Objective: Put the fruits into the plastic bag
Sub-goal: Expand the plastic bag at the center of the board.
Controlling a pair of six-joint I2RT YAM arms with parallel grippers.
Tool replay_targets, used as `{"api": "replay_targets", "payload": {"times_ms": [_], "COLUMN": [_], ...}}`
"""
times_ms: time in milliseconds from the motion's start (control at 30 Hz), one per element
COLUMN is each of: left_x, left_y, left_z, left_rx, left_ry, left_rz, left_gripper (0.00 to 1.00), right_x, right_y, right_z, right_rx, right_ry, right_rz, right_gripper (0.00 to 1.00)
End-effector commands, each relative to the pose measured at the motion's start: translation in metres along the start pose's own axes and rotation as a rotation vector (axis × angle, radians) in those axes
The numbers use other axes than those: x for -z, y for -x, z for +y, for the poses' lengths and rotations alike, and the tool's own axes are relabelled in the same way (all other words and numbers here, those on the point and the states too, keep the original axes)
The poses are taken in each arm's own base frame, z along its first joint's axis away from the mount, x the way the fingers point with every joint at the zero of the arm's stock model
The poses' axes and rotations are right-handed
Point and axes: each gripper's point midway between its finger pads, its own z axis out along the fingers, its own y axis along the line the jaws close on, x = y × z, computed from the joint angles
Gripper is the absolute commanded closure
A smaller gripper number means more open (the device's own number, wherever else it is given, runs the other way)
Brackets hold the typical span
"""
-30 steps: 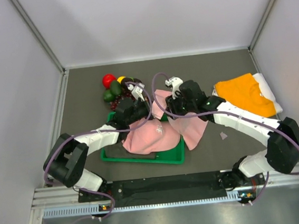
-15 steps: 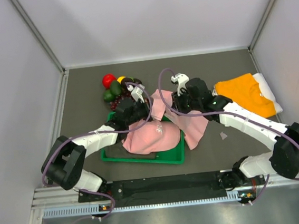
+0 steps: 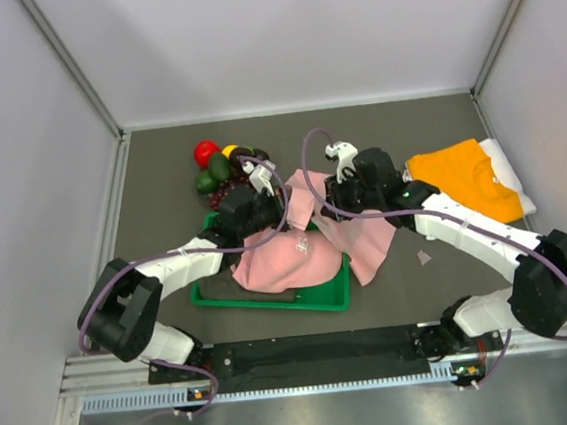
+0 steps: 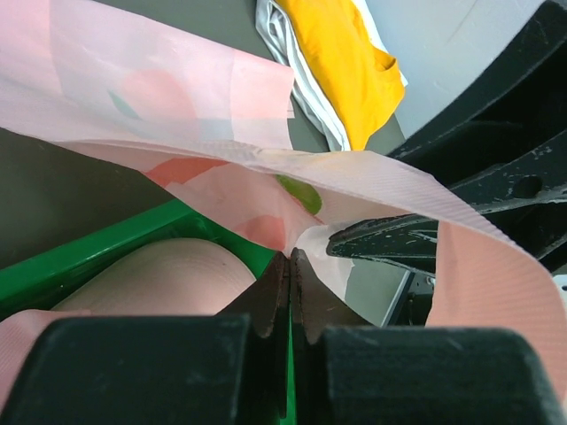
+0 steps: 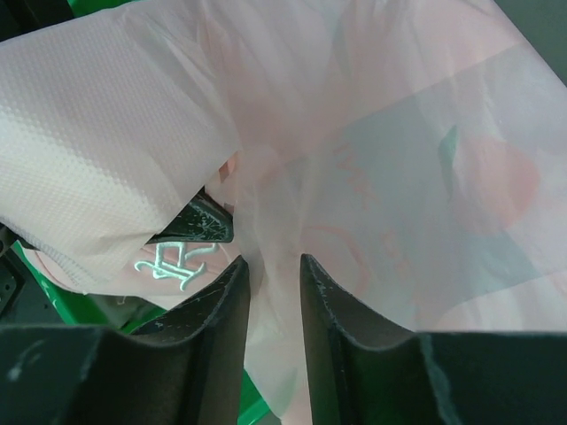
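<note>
The fruits point(image 3: 221, 167), a red one, a yellow one, green and dark ones, lie in a pile on the table behind the tray. The pink plastic bag point(image 3: 307, 190) is stretched between both grippers over the tray's back right corner. My left gripper point(image 3: 282, 216) is shut, its tips point(image 4: 291, 255) pinching an edge of the bag point(image 4: 177, 97). My right gripper point(image 3: 321, 207) faces it from the right. In the right wrist view its fingers point(image 5: 323, 297) stand a little apart with loose folds of the bag point(image 5: 399, 133) hanging between them.
A green tray point(image 3: 272, 299) holds a pink baseball cap point(image 3: 273, 259), right under the bag; the cap point(image 5: 106, 133) lies well below the right gripper. A folded orange cloth point(image 3: 461, 180) lies on a white one at the right. Grey walls enclose the table.
The right gripper has shifted slightly right and back, its jaws have narrowed around the bag's film, and the bag's upper flap stands higher. The left gripper stays shut on the bag.
</note>
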Motion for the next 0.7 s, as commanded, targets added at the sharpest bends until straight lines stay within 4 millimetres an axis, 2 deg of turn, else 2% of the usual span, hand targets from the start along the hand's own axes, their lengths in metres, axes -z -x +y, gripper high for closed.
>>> {"api": "replay_targets", "payload": {"times_ms": [0,133,267,367,467,500,600,667], "left_x": [-0.001,-0.004,-0.004,-0.002,-0.001,0.000,0.004,0.008], "left_y": [0.018,0.019,0.018,0.017,0.016,0.015,0.011,0.011], "left_z": [-0.025,-0.028,-0.029,-0.032,-0.032,-0.032,-0.025,-0.022], "left_rx": [-0.047,-0.039,-0.039,-0.044,-0.043,-0.042,-0.040,-0.043], "left_ry": [-0.088,-0.111,-0.117,-0.128,-0.129,-0.127,-0.089,-0.060], "left_rz": [-0.031,-0.026,-0.023,-0.020,-0.018,-0.016,-0.007,-0.006], "left_gripper": [1.00,1.00,1.00,1.00,1.00,1.00,1.00,1.00], "right_x": [-0.005,-0.011,-0.016,-0.018,-0.019,-0.018,-0.011,0.000], "right_y": [0.005,0.001,0.000,0.000,0.002,0.002,0.009,0.020], "right_z": [0.001,0.001,-0.004,-0.012,-0.019,-0.021,-0.038,-0.059], "right_rx": [-0.005,-0.004,-0.009,-0.018,-0.026,-0.034,-0.049,-0.074], "right_ry": [0.011,0.011,-0.010,-0.053,-0.095,-0.115,-0.210,-0.286], "right_rz": [-0.025,-0.020,-0.015,-0.013,-0.020,-0.016,-0.025,-0.044], "right_gripper": [0.68,0.64,0.65,0.71,0.89,1.00,1.00,1.00]}}
